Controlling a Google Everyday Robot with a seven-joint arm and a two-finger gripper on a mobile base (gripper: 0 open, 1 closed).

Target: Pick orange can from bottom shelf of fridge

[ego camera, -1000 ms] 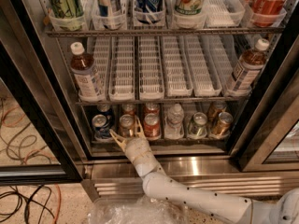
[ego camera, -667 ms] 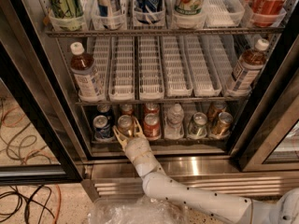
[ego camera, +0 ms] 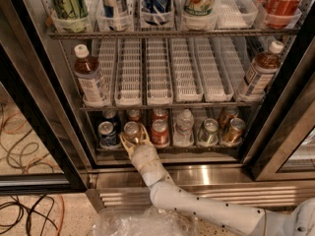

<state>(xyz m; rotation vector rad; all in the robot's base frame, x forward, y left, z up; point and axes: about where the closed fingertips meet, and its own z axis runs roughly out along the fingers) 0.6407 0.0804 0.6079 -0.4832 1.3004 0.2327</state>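
Observation:
The orange can (ego camera: 131, 130), with dull orange-brown sides and a silver top, stands on the bottom shelf (ego camera: 167, 147) of the fridge (ego camera: 44, 97), second from the left in the front row. My gripper (ego camera: 134, 140) reaches up from the white arm into the shelf. Its yellowish fingers (ego camera: 145, 139) sit on either side of the can's lower body, spread about as wide as the can, and are closed around it. A brighter red-orange can (ego camera: 159, 132) stands just right of it. A blue can (ego camera: 107, 133) stands just left.
A clear bottle (ego camera: 184, 128), a silver can (ego camera: 209, 132) and a tilted bronze-gold can (ego camera: 233, 131) stand further right on the shelf. White slotted trays (ego camera: 158, 73) and two tea bottles (ego camera: 91, 80) fill the rack above. Black door frames (ego camera: 34, 127) flank the opening. Cables (ego camera: 24, 210) lie on the floor.
My gripper has barely moved, but its fingers have closed around the orange can. The cans have not moved.

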